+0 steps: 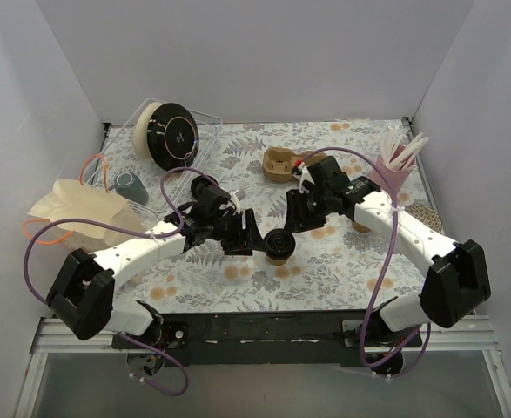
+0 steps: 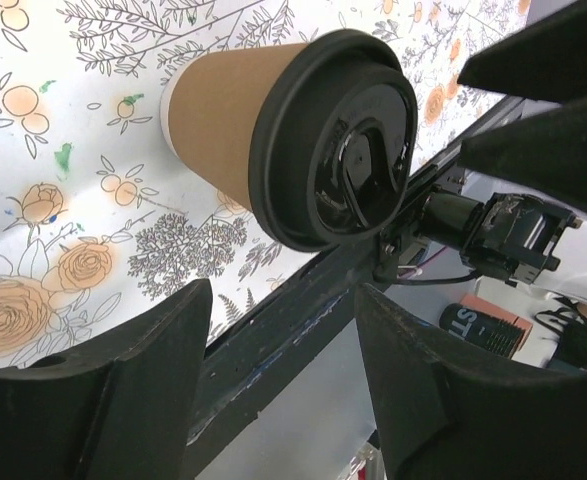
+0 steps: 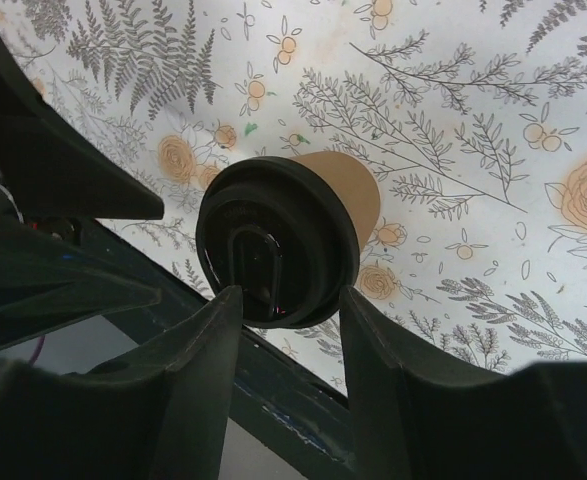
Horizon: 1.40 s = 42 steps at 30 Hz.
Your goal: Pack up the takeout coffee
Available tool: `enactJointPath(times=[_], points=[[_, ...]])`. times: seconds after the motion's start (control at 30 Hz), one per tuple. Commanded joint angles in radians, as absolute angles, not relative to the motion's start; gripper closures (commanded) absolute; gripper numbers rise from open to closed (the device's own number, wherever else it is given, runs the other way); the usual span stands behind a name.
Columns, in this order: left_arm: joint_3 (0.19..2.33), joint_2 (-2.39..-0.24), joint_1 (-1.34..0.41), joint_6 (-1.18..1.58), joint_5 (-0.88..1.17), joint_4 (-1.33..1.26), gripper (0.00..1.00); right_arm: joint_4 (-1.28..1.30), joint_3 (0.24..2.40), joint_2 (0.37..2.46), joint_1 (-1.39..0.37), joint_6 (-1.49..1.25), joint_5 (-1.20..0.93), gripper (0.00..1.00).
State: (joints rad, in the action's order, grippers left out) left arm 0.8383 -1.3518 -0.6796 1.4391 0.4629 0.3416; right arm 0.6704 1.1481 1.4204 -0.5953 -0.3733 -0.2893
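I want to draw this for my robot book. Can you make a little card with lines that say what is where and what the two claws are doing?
coffee cup: brown, black lid on, standing on the flowered table
left gripper: open, at the cup's left, not holding it
right gripper: open, over the lid; touching or not, cannot tell
cup carrier: behind the cup
pink cup of straws: back right
mug: left side, by the paper bag
packed yet: no

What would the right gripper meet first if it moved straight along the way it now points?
The black lid of the takeout coffee, just beyond the right gripper and its fingers; how far is unclear.
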Motion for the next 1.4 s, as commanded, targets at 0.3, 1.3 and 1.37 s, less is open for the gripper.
enactJointPath(times=[0.3, 1.3, 1.37], points=[[0.802, -1.407, -0.703, 1.467, 0.422, 0.262, 0.42, 0.682, 1.230, 1.434, -0.623, -0.330, -0.281, 0.60], [0.835, -1.466, -0.704, 1.402, 0.345, 0.291, 0.37, 0.692, 1.184, 1.488, -0.782, -0.354, 0.023, 0.57], [0.830, -1.463, -0.704, 1.405, 0.338, 0.291, 0.37, 0.692, 1.143, 1.479, -0.782, -0.357, 0.041, 0.58]])
